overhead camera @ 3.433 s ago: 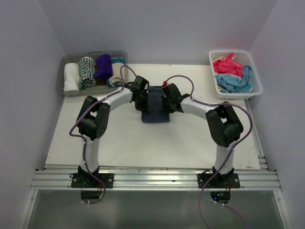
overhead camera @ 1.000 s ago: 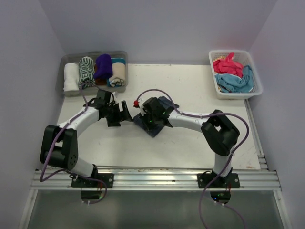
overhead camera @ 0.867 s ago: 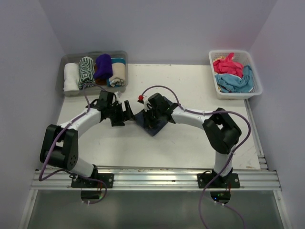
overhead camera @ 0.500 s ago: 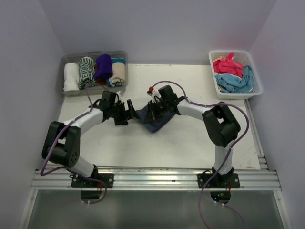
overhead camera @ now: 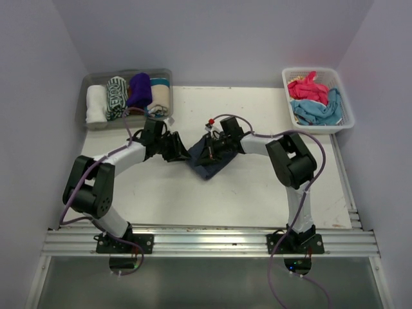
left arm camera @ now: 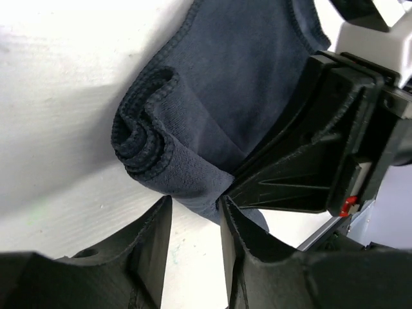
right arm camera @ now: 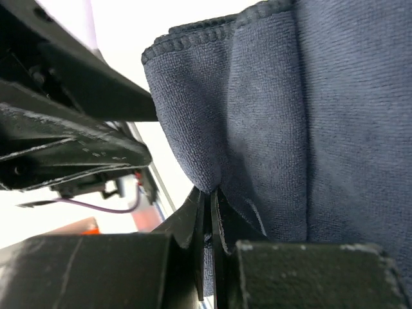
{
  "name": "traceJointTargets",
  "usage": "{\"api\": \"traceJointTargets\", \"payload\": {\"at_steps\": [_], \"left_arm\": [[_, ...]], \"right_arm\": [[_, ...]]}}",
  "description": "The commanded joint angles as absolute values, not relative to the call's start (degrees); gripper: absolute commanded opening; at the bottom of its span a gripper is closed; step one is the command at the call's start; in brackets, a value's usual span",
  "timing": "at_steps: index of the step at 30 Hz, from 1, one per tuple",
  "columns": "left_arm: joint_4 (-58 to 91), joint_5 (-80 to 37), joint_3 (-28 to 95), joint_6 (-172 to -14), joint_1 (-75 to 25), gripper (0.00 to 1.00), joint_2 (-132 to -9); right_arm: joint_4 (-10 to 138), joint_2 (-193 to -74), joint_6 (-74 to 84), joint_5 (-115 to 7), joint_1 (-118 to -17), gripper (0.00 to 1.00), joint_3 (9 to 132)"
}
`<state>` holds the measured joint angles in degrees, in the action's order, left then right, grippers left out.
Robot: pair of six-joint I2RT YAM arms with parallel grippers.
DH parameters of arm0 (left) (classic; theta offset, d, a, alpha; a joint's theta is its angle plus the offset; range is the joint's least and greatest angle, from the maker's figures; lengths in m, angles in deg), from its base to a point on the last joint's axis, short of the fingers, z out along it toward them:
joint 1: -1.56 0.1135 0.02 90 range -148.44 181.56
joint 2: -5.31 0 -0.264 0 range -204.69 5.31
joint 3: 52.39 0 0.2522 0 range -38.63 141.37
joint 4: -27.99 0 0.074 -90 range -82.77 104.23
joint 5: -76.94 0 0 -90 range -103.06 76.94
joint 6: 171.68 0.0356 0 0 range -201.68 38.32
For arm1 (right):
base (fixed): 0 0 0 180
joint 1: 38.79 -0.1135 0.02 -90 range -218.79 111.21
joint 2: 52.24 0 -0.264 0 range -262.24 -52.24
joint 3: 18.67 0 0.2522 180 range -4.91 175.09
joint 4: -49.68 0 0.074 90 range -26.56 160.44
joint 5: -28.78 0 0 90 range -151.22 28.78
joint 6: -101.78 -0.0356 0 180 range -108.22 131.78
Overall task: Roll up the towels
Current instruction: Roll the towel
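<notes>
A dark navy towel (overhead camera: 207,165) lies partly rolled on the white table, between my two grippers. In the left wrist view its rolled end (left arm camera: 138,135) shows as a coil, with a flat flap behind it. My left gripper (overhead camera: 181,149) is open, and its fingertips (left arm camera: 168,207) straddle the lower edge of the roll. My right gripper (overhead camera: 207,149) is shut on a pinched fold of the navy towel (right arm camera: 257,129), which hangs above the closed jaws. The right gripper's black body fills the right side of the left wrist view.
A clear tub (overhead camera: 90,122) at the back left holds rolled towels: white (overhead camera: 96,104), green-patterned (overhead camera: 117,96), purple (overhead camera: 140,89), cream-and-teal (overhead camera: 159,96). A white lattice basket (overhead camera: 346,111) at the back right holds loose pink (overhead camera: 306,87) and light blue (overhead camera: 318,112) towels.
My left gripper has risen a little at the towel's rolled edge. My right gripper has drawn back and left, still pinching the towel. The towel went from flat to bunched and partly rolled.
</notes>
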<state>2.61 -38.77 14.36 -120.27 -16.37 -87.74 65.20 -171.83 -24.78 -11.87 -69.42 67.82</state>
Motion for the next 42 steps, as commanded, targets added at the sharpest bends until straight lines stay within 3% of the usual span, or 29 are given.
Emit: {"api": "traceJointTargets", "payload": {"at_steps": [1,17,18,20,21,22,28,29,32,37,42], "left_arm": [[6.66,-40.30,17.26,-120.53,-16.72,0.38,-88.03],[7.20,-40.74,26.93,-120.00,-18.04,0.36,-101.29],[6.59,-40.83,28.07,-119.91,-18.04,0.36,-102.08],[5.88,-40.83,28.87,-119.74,-18.04,0.36,-103.58],[5.44,-40.92,29.13,-119.65,-18.12,0.36,-103.76],[5.26,-40.75,29.13,-119.65,-18.13,0.36,-104.02],[2.80,-39.95,30.19,-119.47,-18.13,0.36,-104.99],[2.45,-39.78,30.36,-119.38,-18.13,0.36,-105.25],[1.22,-39.25,30.98,-119.65,-18.21,0.36,-105.87],[-1.06,-38.20,32.38,-119.91,-18.30,0.36,-106.57],[-1.95,-37.93,33.09,-120.00,-18.48,0.37,-106.83]], "right_arm": [[59.58,-172.73,-30.22,-7.25,-67.97,0.00,67.69],[60.34,-173.80,-31.74,-8.38,-65.51,0.00,66.90],[62.37,-172.14,-30.25,-9.79,-65.42,0.05,66.98],[68.24,-169.94,-24.46,-17.16,-65.42,0.16,67.60],[71.93,-166.79,-22.87,-19.88,-65.50,0.27,67.51],[73.45,-165.28,-20.76,-24.17,-65.50,0.33,66.81],[83.21,-153.16,-12.49,-38.43,-67.69,0.44,65.05],[85.91,-152.09,-10.83,-43.15,-69.62,0.52,65.40],[90.58,-149.10,-3.97,-54.41,-76.80,0.61,67.24],[87.97,-146.29,5.43,-76.31,-88.69,0.60,66.20],[82.96,-146.72,10.89,-80.55,-95.82,0.56,65.57]]}}
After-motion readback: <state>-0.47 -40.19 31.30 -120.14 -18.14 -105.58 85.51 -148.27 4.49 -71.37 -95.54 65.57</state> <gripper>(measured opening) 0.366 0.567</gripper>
